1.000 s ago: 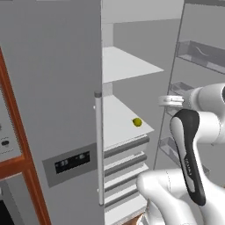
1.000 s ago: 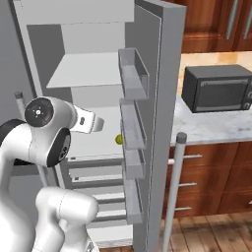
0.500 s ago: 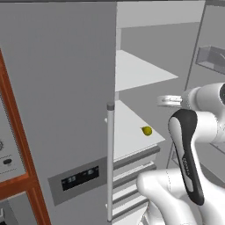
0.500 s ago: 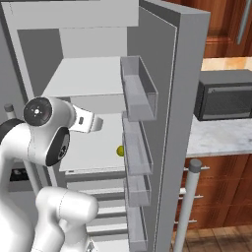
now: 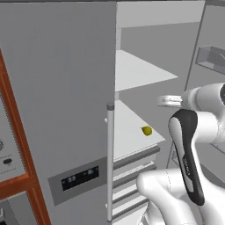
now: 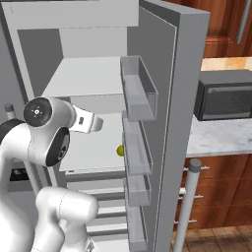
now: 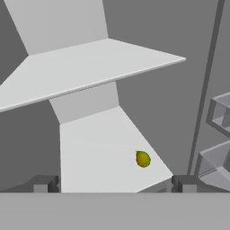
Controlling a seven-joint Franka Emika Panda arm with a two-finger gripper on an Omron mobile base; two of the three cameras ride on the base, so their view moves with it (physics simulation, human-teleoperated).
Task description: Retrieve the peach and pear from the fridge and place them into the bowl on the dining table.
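The grey fridge has its left door shut and its right door swung open. The yellow-green pear lies alone near the front right corner of the middle white shelf; it also shows as the pear and the pear. My gripper is open, with its fingertips wide apart and nothing between them. The gripper hovers in front of the shelf, a little above the pear and short of it. The peach, the bowl and the dining table are out of view.
Door bins line the inside of the open right door. A second white shelf sits above, and drawers below. A dark microwave stands on the marble counter to the right. The long handle hangs on the shut door.
Both base views have closed in on the fridge, so the base has driven forward. The pear stays on its shelf. The gripper remains open.
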